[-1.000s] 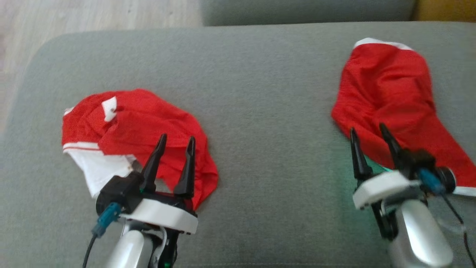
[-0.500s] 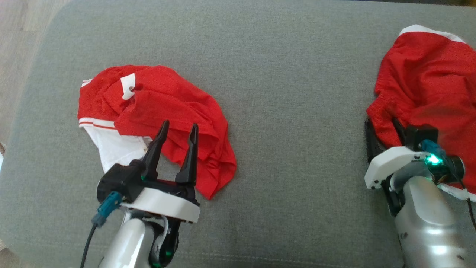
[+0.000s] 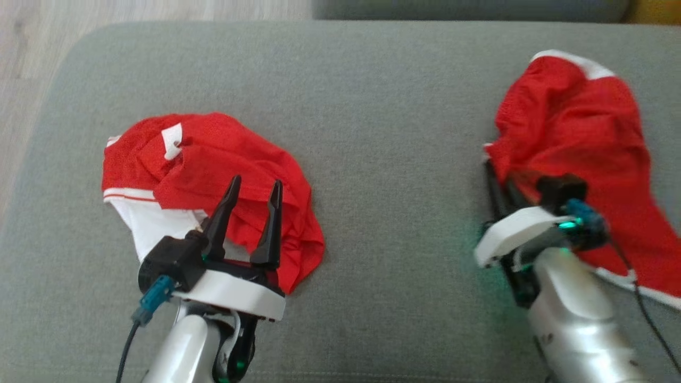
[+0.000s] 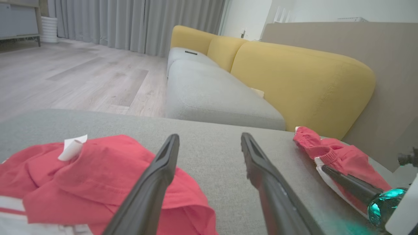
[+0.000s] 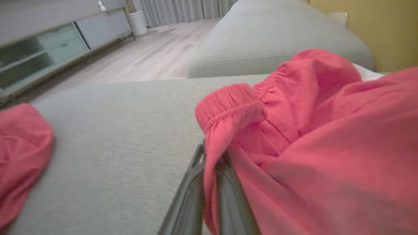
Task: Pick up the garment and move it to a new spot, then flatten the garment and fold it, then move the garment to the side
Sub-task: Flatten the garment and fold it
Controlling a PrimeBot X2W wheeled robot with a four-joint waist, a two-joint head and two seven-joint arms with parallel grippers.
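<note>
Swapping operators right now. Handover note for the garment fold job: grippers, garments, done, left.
Left gripper: jaws open, holding nothing, poised over the near edge of the red-and-white garment.
Right gripper: jaws shut on the elastic waistband edge of the right red garment.
Both garments lie crumpled on the grey cushion, well apart.
Done: grasp on the right red garment.
Left: lift and move it, flatten, fold, set aside.
</note>
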